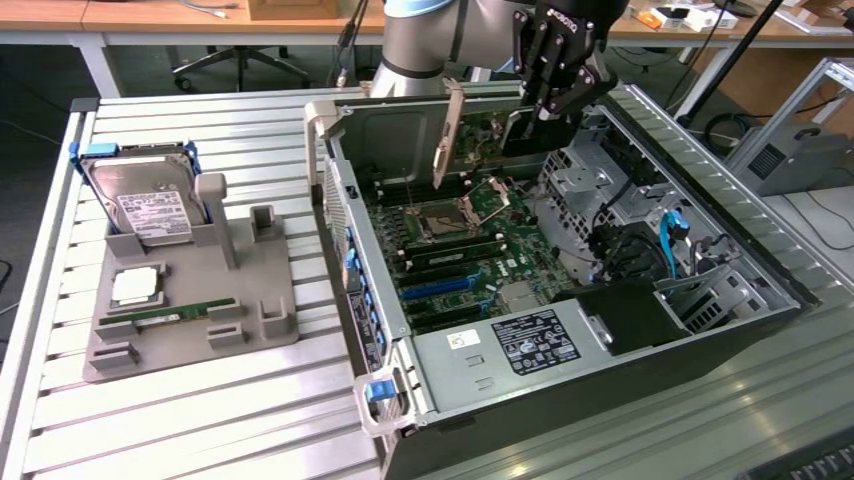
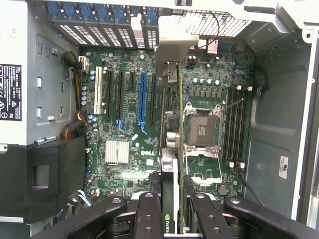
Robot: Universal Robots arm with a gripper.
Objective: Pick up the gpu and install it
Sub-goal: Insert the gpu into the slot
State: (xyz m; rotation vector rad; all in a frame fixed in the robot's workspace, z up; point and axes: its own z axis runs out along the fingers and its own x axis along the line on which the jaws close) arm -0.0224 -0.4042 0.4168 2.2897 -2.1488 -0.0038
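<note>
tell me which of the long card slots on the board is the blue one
The one blue slot stands among black slots; the slot at the row's end is white.

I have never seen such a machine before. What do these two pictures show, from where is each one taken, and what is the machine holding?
This is a robot arm with a gripper, a clamp with fingers, at its end. The exterior view comes from a camera standing apart from the arm. The wrist view comes from a camera on the arm's wrist, looking into an open computer case. The gripper is closed on the gpu, a thin black card, held on edge over the motherboard. On the metal table, at the exterior view's left, a gray holder carries a hard drive and a green memory stick.
</note>
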